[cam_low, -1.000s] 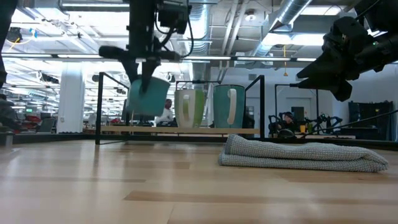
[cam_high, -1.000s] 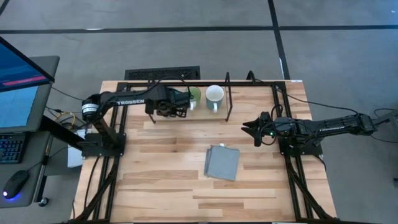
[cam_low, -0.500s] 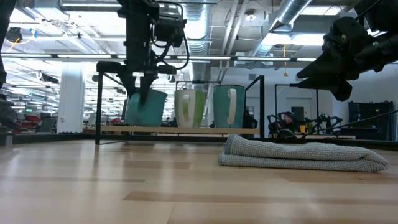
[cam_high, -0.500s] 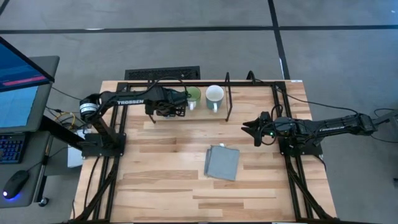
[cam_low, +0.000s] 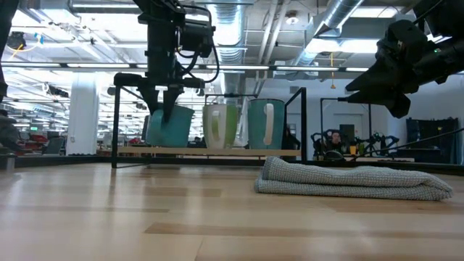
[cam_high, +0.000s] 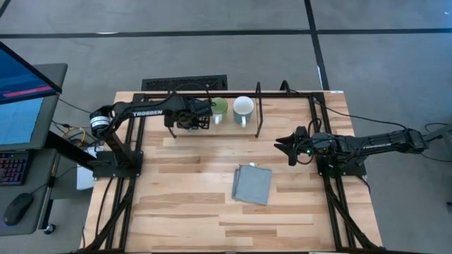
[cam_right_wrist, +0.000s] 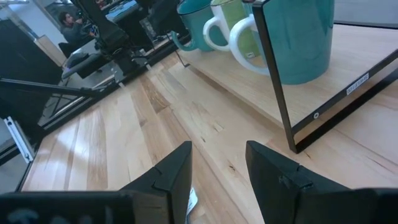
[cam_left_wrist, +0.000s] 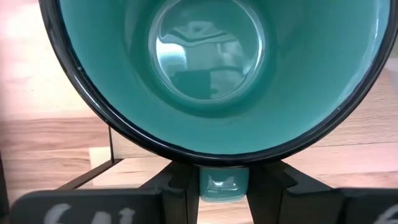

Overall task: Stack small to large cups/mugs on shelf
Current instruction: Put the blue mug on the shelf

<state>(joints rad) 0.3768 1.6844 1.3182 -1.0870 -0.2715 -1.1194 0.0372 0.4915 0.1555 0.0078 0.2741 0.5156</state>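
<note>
We have our left gripper [cam_high: 200, 117] closed on the handle of the teal mug [cam_low: 169, 125], with the jaws drawn in tight on either side of it; from the left wrist view the handle sits squarely between the two fingers [cam_left_wrist: 177, 190] and the mug's open mouth fills everything ahead of them. We judge that holding it by the handle keeps the body clear of the jaws, so it can go down upright at the row's end without knocking its neighbours. In the low view the mug's base seems to be at, or just above, the shelf's [cam_low: 217, 151] wooden base; we cannot tell whether it is fully seated. Directly beside the held mug, on the side away from the left arm's base, stands the light-green mug [cam_high: 220, 109], and beyond that the white-rimmed mug [cam_high: 244, 109], all within the black wire frame, so the line already appears to run from smaller to larger away from our jaws. Our right gripper [cam_high: 282, 144] waits over bare table, well apart from the shelf, its jaws parted with nothing between them; in the right wrist view the shelf's corner post and the row of mugs lie ahead of those open fingers [cam_right_wrist: 173, 168]. The grey folded cloth [cam_high: 252, 184] lies on the table near the right gripper, off the shelf and untouched.
</note>
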